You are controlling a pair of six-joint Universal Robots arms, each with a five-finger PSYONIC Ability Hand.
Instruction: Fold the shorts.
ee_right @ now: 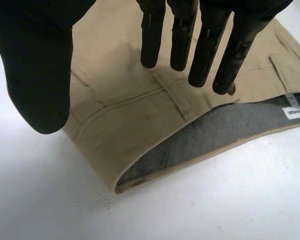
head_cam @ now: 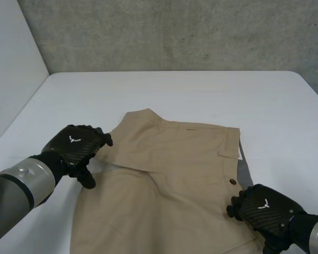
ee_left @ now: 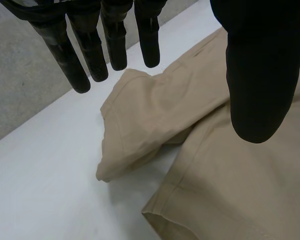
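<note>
Shorts (head_cam: 169,174) lie flat on the table (head_cam: 175,90), near its front edge and about midway between its side edges. You have the left hand (head_cam: 74,145) at their left side, its fingers (ee_left: 117,45) straight and spread from the thumb, holding nothing, with a folded-over leg (ee_left: 140,125) at the fingertips. Your right hand (head_cam: 265,207) sits at the waistband (ee_right: 190,145) on the right, fingers (ee_right: 207,50) straight and apart from the thumb, with nothing gripped. The waistband gapes there, showing its grey lining.
</note>
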